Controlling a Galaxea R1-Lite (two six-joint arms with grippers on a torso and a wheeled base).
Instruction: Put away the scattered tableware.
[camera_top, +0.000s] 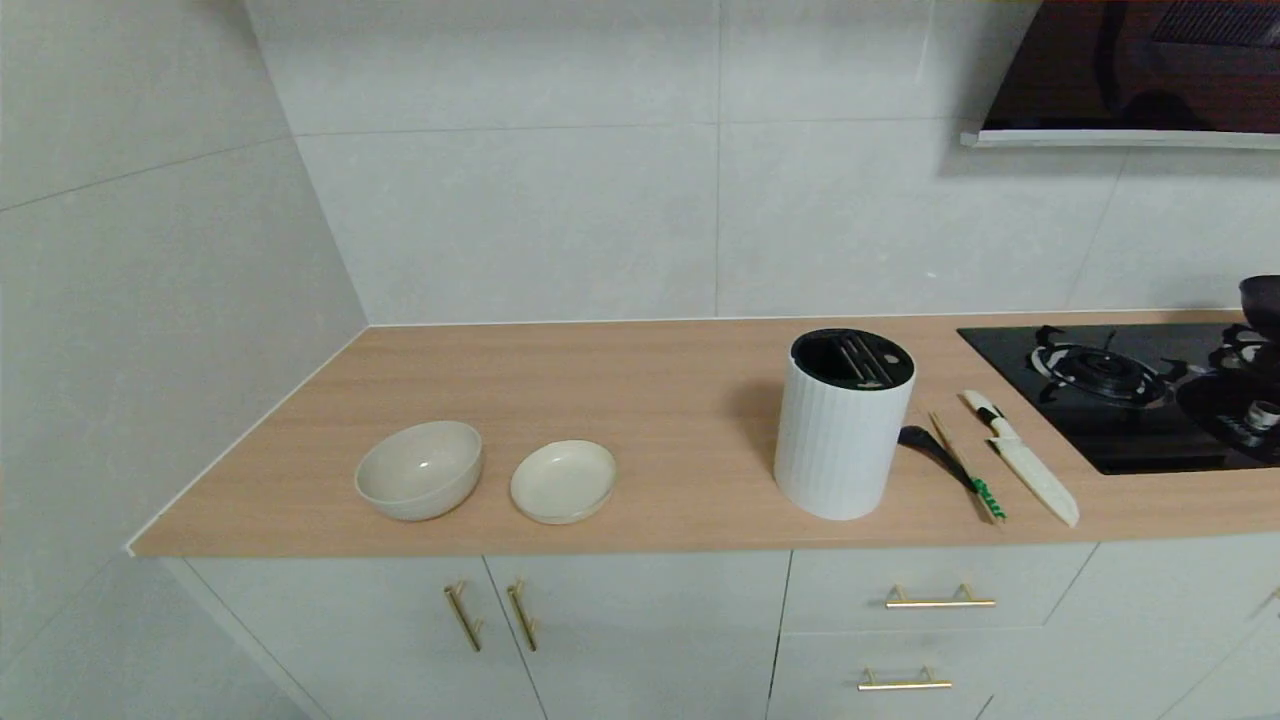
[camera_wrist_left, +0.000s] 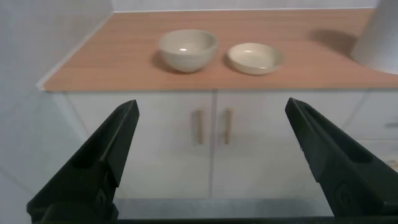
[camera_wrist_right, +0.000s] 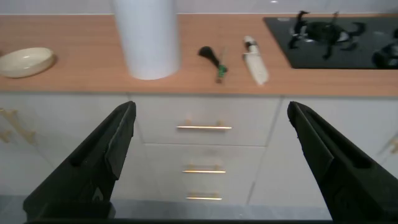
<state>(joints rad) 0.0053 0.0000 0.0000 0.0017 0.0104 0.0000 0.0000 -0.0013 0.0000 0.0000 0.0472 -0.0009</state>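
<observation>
On the wooden counter (camera_top: 640, 400) stand a deep cream bowl (camera_top: 419, 469) (camera_wrist_left: 187, 49) and, to its right, a shallow cream dish (camera_top: 563, 481) (camera_wrist_left: 254, 57) (camera_wrist_right: 25, 61). A white ribbed utensil holder (camera_top: 843, 424) (camera_wrist_right: 147, 37) with a black slotted top stands farther right. Beside it lie a black spoon (camera_top: 935, 453) (camera_wrist_right: 211, 56), chopsticks (camera_top: 968, 470) (camera_wrist_right: 221, 65) and a white knife (camera_top: 1022, 458) (camera_wrist_right: 255, 60). My left gripper (camera_wrist_left: 211, 158) is open, low in front of the cabinet doors below the bowls. My right gripper (camera_wrist_right: 211, 158) is open, low in front of the drawers.
A black gas hob (camera_top: 1120, 385) (camera_wrist_right: 329, 40) lies at the counter's right end, with a range hood (camera_top: 1130, 80) above it. Tiled walls close the back and left. Cabinet doors (camera_top: 490, 640) and drawers (camera_top: 940, 600) with gold handles sit under the counter.
</observation>
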